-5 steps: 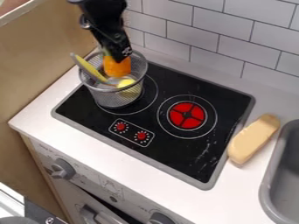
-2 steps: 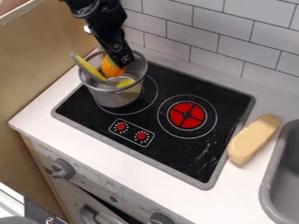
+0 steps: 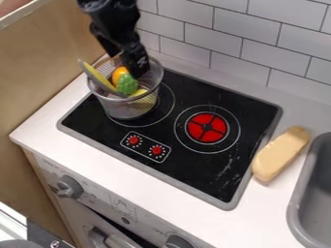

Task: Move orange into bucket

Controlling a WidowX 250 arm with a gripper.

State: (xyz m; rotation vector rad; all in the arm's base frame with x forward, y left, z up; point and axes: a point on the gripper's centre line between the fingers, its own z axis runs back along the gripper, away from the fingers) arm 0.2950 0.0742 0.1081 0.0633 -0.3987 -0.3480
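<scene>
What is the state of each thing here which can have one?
Gripper: open, over the bucket.
Bucket: upright on the stove, holding items.
Orange: in the bucket.
Long yellow item: leaning over the rim.
Tan item: lying on the counter.

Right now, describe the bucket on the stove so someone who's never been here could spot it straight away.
Find the black stovetop set in the white counter. On the burner ring farthest from the tan, loaf-shaped thing stands a round, open-topped bucket. Unlike the flat burners around it, it has tall grey mesh sides, with yellow, orange and green pieces inside.
</scene>
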